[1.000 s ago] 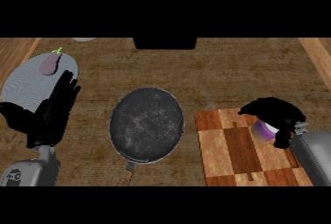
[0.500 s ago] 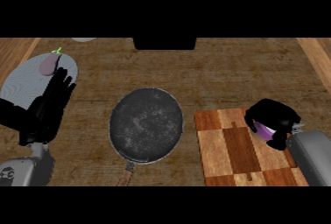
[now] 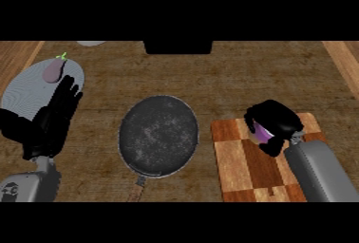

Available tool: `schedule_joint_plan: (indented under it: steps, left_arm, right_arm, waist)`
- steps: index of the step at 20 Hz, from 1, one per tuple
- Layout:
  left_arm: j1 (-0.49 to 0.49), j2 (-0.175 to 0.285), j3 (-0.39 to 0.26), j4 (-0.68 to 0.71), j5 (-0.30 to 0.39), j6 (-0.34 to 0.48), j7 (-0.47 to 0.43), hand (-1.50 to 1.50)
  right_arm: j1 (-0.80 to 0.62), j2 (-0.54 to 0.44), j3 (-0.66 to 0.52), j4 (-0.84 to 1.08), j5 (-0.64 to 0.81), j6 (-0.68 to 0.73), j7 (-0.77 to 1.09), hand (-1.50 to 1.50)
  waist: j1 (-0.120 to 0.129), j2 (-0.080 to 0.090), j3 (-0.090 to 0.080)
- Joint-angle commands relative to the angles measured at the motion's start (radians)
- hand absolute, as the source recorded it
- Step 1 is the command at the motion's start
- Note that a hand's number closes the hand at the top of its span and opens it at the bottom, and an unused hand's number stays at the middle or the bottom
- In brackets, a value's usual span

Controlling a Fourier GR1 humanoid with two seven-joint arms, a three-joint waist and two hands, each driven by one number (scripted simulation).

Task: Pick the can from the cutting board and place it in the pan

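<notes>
A purple can point(image 3: 261, 132) is wrapped by my right hand point(image 3: 276, 121), whose black fingers curl round it and hide most of it, over the checkered wooden cutting board point(image 3: 242, 163) at the right. The dark round pan point(image 3: 158, 135) lies in the middle of the counter, its handle pointing toward the lower edge. The hand with the can is to the right of the pan's rim. My left hand point(image 3: 51, 121) rests open at the left, fingers pointing up.
A grey plate point(image 3: 32, 90) at the far left carries a small purple eggplant point(image 3: 53, 70). A black object point(image 3: 177, 46) sits at the counter's back edge. A pale round thing point(image 3: 90, 43) shows at the top left.
My right hand has moved left along the cutting board with the can in it, closer to the pan. The left hand stays in place.
</notes>
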Motion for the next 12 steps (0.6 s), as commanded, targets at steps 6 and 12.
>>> schedule_joint_plan:
  steps: [6,12]
  left_arm:
    - [-0.003,-0.012,-0.027,0.013,-0.006,-0.008,0.010,0.00]
    - [-0.027,-0.017,-0.051,0.015,-0.005,-0.027,0.016,0.00]
  right_arm:
    - [-0.088,0.258,0.029,-0.070,0.086,-0.086,0.572,1.50]
    - [-0.251,0.261,0.123,-0.142,0.175,-0.125,0.905,1.50]
  waist:
    - [0.047,-0.022,-0.007]
    - [0.109,-0.027,-0.008]
